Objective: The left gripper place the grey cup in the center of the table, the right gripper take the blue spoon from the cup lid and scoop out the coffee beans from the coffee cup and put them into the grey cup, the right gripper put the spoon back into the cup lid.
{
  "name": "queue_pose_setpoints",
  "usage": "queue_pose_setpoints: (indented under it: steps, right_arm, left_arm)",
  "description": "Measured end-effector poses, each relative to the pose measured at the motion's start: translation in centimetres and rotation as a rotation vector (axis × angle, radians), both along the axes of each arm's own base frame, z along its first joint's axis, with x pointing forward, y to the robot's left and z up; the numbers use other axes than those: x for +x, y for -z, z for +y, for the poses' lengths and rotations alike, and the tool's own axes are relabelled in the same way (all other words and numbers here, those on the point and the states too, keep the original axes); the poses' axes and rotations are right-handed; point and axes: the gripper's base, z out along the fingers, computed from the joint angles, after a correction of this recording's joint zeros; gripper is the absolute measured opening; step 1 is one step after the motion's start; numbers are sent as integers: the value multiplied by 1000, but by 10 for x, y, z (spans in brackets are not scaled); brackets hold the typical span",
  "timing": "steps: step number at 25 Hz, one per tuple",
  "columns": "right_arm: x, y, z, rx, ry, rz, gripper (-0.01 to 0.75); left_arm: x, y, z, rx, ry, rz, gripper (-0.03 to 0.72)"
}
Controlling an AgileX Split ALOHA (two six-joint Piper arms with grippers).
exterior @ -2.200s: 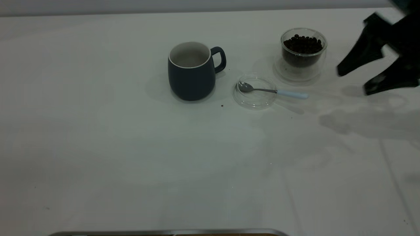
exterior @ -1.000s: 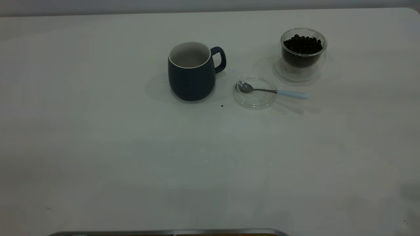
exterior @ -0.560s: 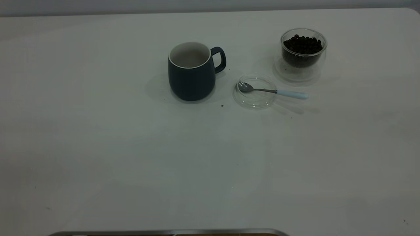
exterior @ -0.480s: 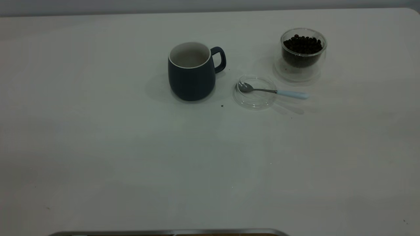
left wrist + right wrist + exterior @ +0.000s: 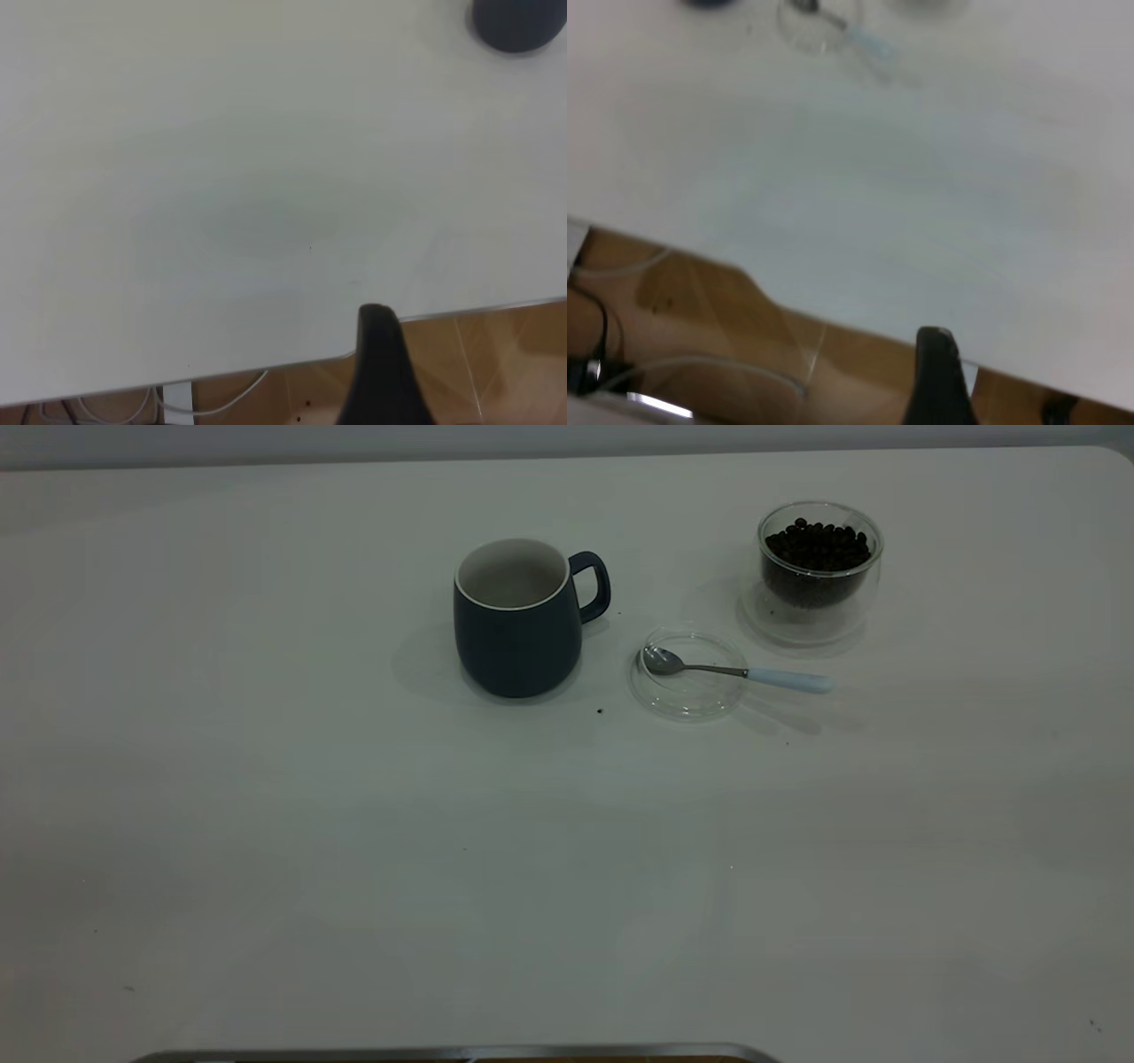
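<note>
The grey cup (image 5: 518, 620) stands upright mid-table, handle toward the right; its base shows in the left wrist view (image 5: 518, 22). The clear cup lid (image 5: 689, 675) lies to its right with the blue-handled spoon (image 5: 784, 680) resting across it, bowl in the lid. The glass coffee cup (image 5: 819, 571) with beans stands behind, at the right. Neither gripper shows in the exterior view. My left gripper (image 5: 381, 372) and my right gripper (image 5: 937, 381) each hang off the table's near edge, far from the objects. The spoon (image 5: 868, 40) and the lid (image 5: 806, 27) show faintly in the right wrist view.
A loose bean (image 5: 600, 711) lies on the white table (image 5: 354, 824) just in front of the grey cup. A metal rim (image 5: 461, 1053) runs along the near edge. Wooden floor (image 5: 496, 354) and cables (image 5: 700, 367) lie below the table's edge.
The right gripper, open at the far right 2.2 s ago, has withdrawn out of the exterior view, and its shadow has gone. The cup, lid, spoon and coffee cup have not moved.
</note>
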Motion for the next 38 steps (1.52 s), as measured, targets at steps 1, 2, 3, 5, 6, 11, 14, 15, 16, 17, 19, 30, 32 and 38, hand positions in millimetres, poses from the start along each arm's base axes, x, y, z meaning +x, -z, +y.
queue_pose_setpoints:
  steps: [1, 2, 3, 5, 6, 11, 14, 15, 16, 17, 19, 30, 32, 38]
  right_arm:
    - [0, 3, 0, -8, -16, 6, 591]
    - [1, 4, 0, -13, -25, 5, 591]
    - [1, 4, -1, -19, -27, -1, 590]
    - [2, 4, -1, -24, -25, -12, 590]
    - [3, 4, -1, -23, -23, -15, 590]
    - [5, 11, -1, -18, -9, -2, 590]
    - [6, 13, -2, -27, -4, -4, 590]
    - [5, 14, -2, -29, 0, -9, 590]
    - [4, 14, -3, -29, 7, -23, 590]
    - [1, 13, -4, -29, 16, -42, 590]
    - [-6, 12, -6, -26, 51, -99, 590]
    - [-30, 11, -11, -2, 183, -264, 590]
    - [-31, 11, -11, -2, 186, -267, 590]
    - [-31, 11, -11, 1, 187, -267, 590]
  left_arm:
    - [0, 0, 0, 0, 0, 0, 592]
    - [0, 0, 0, 0, 0, 0, 592]
    - [0, 0, 0, 0, 0, 0, 592]
    - [0, 0, 0, 0, 0, 0, 592]
    - [0, 0, 0, 0, 0, 0, 592]
    - [0, 0, 0, 0, 0, 0, 592]
    - [0, 0, 0, 0, 0, 0, 592]
    - [0, 0, 0, 0, 0, 0, 592]
    - [0, 0, 0, 0, 0, 0, 592]
    - [0, 0, 0, 0, 0, 0, 592]
    - [0, 0, 0, 0, 0, 0, 592]
    - [0, 0, 0, 0, 0, 0, 592]
    - [0, 0, 0, 0, 0, 0, 592]
    - [0, 0, 0, 0, 0, 0, 592]
